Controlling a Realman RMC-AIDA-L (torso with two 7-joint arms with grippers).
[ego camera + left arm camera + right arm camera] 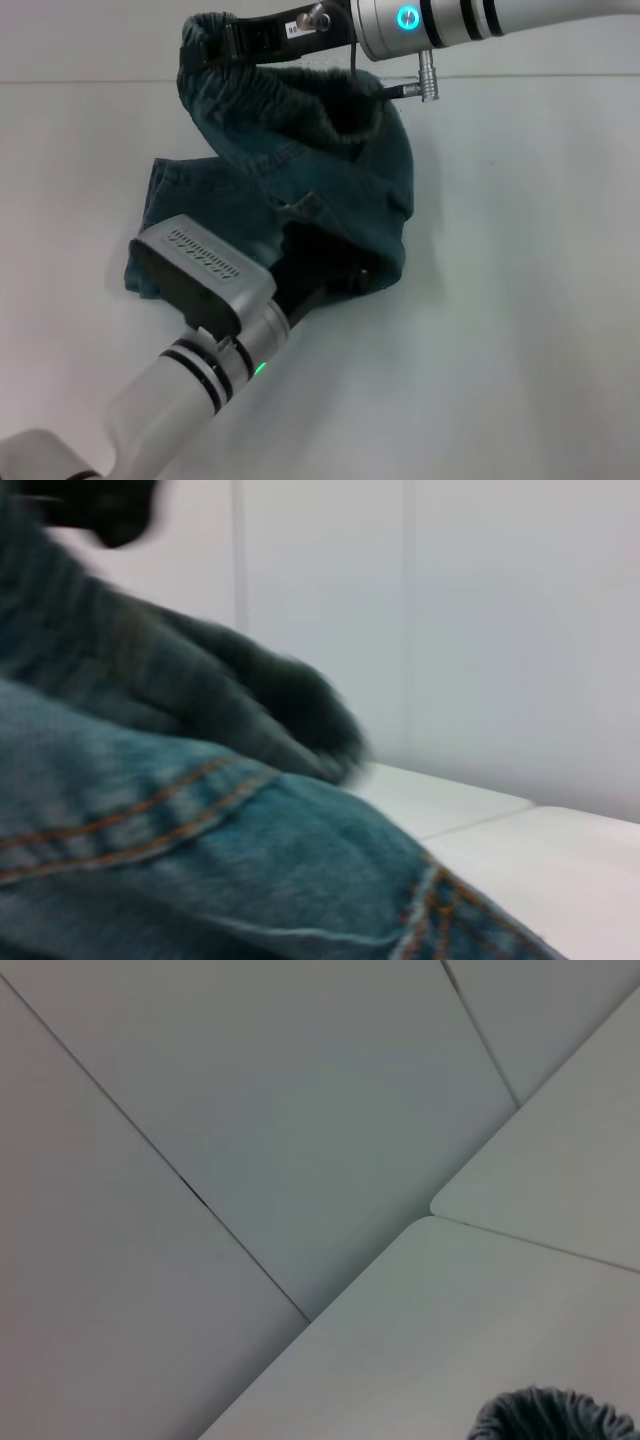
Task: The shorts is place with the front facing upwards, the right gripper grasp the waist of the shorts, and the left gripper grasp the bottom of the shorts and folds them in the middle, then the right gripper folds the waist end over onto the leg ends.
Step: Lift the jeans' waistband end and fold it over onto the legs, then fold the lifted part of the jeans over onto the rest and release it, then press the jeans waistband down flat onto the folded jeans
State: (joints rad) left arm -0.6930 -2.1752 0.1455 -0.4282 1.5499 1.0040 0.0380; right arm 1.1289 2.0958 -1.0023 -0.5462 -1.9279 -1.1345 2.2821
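Two arms at work: black white-labelled right gripper clamped on puckered waistband, raised at far end of faded blue-green denim shorts; silver-wristed left gripper at near hems, fingers hidden. Long axis near-to-far on white table.

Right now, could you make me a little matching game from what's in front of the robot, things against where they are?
Things:
1. right gripper
2. left gripper
3. shorts
4. table

Places:
A. bare white surface underneath
B. at the far end, holding the waistband up
C. bunched between both arms
D. near end, by the lower denim edge

Pairs: 1-B, 2-D, 3-C, 4-A
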